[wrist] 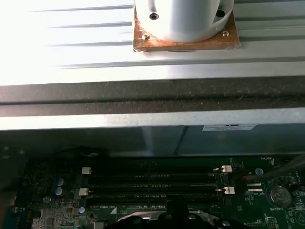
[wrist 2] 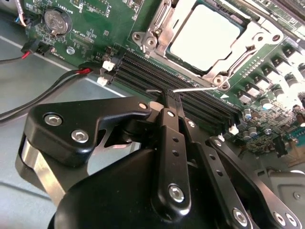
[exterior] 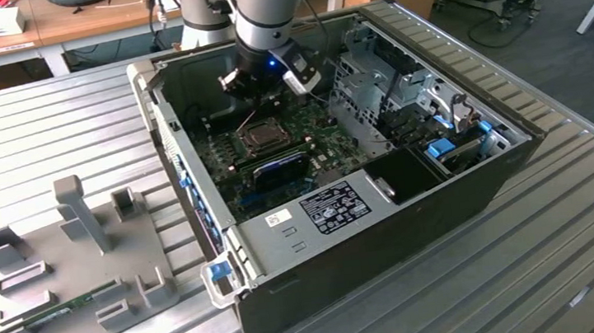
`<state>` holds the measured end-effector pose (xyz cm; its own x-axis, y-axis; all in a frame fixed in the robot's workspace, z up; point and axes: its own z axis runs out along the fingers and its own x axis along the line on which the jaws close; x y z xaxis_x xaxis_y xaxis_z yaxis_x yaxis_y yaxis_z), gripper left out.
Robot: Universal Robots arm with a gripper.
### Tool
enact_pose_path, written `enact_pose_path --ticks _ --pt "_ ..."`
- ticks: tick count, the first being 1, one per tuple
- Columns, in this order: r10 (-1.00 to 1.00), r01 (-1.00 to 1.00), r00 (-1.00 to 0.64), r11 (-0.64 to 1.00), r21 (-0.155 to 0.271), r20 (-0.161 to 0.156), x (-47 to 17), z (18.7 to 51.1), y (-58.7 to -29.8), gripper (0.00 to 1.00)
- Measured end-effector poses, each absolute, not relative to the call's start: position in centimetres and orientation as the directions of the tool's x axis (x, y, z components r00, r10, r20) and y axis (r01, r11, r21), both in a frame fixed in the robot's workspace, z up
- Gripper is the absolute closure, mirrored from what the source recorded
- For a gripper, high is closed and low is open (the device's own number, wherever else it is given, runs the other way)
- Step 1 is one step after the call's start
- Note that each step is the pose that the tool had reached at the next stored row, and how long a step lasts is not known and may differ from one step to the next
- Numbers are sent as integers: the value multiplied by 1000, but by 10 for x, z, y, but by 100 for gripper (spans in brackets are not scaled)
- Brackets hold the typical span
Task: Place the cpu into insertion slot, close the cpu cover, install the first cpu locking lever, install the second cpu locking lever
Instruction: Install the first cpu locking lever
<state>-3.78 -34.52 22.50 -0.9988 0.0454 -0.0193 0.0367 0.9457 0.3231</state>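
Second wrist view: cpu (wrist 2: 205, 36) lies seated on the green board (wrist 2: 95, 28), cover (wrist 2: 257, 40) folded down around it. My gripper (wrist 2: 167, 95) is closed on nothing, its tip touching the thin wire lever (wrist 2: 195, 88) beside the memory slots (wrist 2: 143, 71) — fingers together probably serve as a narrow pusher.

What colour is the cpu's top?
The cpu top is pale silvery-grey; second wrist view shows it best.

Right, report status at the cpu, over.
Hand at a thin locking lever beside the memory slots. Cpu seated, cpu cover down over it. Nothing seen in the way.
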Motion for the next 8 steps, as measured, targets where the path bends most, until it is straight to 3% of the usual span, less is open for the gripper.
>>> enact_pose_path --ticks 8 --pt "46 36 -999 946 323 -21 -39 229 -345 89"
